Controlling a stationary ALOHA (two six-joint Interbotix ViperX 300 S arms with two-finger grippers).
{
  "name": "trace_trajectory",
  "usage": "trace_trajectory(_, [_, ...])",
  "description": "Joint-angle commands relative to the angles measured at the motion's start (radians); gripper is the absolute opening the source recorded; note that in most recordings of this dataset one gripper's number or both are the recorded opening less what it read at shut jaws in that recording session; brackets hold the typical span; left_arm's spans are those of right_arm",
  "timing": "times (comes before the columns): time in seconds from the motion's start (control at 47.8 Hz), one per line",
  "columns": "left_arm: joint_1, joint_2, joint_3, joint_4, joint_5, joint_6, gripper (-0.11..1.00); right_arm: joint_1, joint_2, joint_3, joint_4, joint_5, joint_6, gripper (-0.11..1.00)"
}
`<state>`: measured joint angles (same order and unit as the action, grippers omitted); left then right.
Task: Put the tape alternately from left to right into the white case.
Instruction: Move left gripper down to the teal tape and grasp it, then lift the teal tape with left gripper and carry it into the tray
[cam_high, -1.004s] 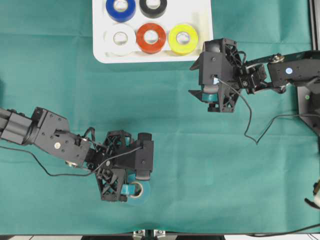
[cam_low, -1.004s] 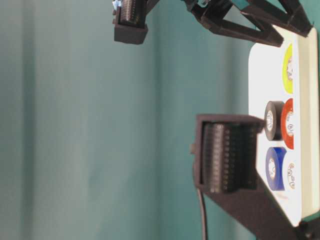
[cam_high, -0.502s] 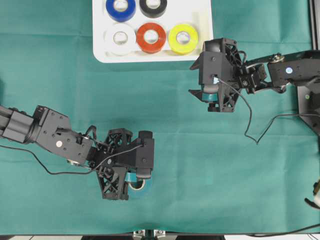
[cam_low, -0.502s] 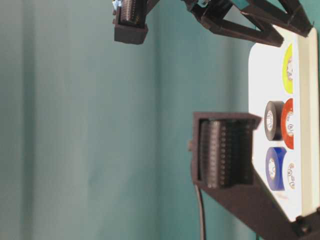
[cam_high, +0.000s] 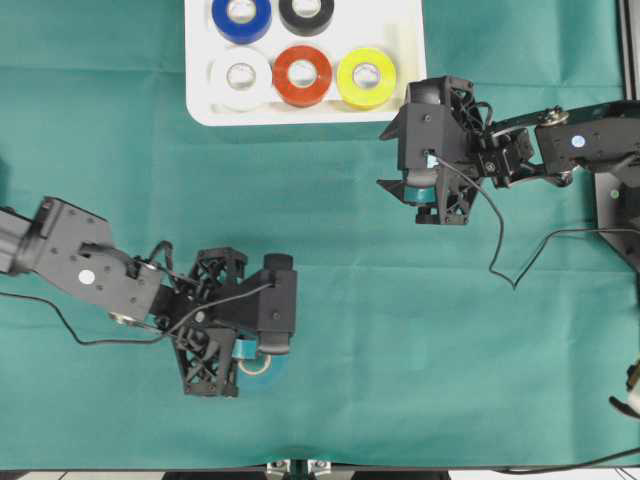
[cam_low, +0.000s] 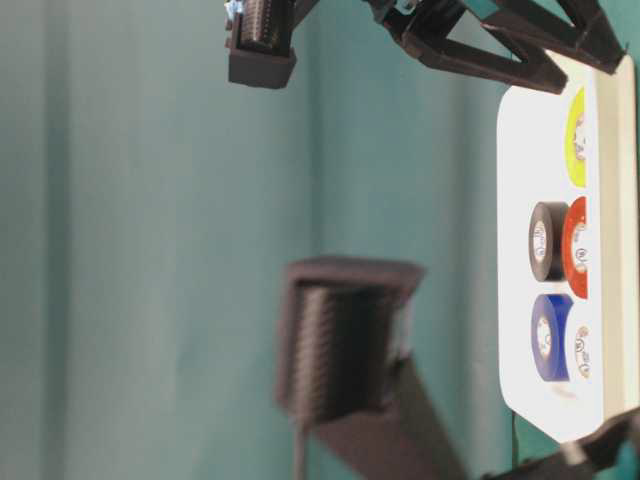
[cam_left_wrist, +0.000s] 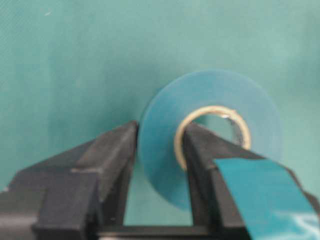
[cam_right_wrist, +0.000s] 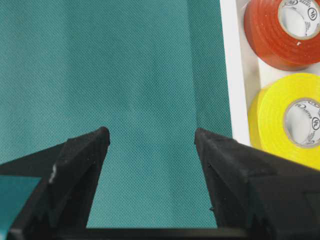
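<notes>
One teal roll (cam_left_wrist: 210, 135), wall between left tool (cam_left_wrist: 157, 165) fingers.

The left gripper (cam_high: 252, 352) has closed its jaws on the teal tape roll (cam_high: 258, 364), one jaw outside the ring and one through its pale core, where a second ago they stood apart around it; gripper and roll have shifted toward the left of the overhead view, the arm drawing back with them; in the table-level view the left gripper's dark housing has moved left and lower, away from the white case (cam_low: 520, 150), and is now blurred.
</notes>
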<state>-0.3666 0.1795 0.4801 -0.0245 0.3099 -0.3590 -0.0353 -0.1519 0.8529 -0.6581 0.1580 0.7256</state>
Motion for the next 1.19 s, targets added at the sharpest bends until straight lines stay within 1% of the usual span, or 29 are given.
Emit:
trace_trajectory(0.0, [0.002, -0.067, -0.005, 0.003, 0.014, 0.0, -0.05, 0.003, -0.021, -0.017, -0.002, -0.008, -0.002, 0.78])
trace_trajectory(0.209, [0.005, -0.117, 0.009, 0.003, 0.029, 0.0, -0.05, 0.003, -0.021, -0.018, -0.002, -0.008, -0.002, 0.78])
trace_trajectory(0.439, [0.034, -0.16, 0.038, 0.003, 0.031, 0.0, -0.05, 0.003, -0.021, -0.018, -0.002, -0.008, -0.002, 0.78])
trace_trajectory(0.628, [0.074, -0.196, 0.066, 0.003, 0.029, 0.005, -0.05, 0.003, -0.021, -0.018, -0.003, -0.008, 0.0, 0.78])
trace_trajectory(0.732, [0.103, -0.221, 0.086, 0.005, 0.029, 0.041, -0.05, 0.003, -0.021, -0.018, -0.002, -0.008, 0.0, 0.78])
trace_trajectory(0.858, [0.15, -0.247, 0.107, 0.005, 0.029, 0.106, -0.05, 0.003, -0.021, -0.018, -0.002, -0.008, 0.0, 0.78])
trace_trajectory(1.172, [0.282, -0.273, 0.12, 0.005, 0.031, 0.232, -0.05, 0.003, -0.021, -0.018, -0.003, -0.008, 0.003, 0.78])
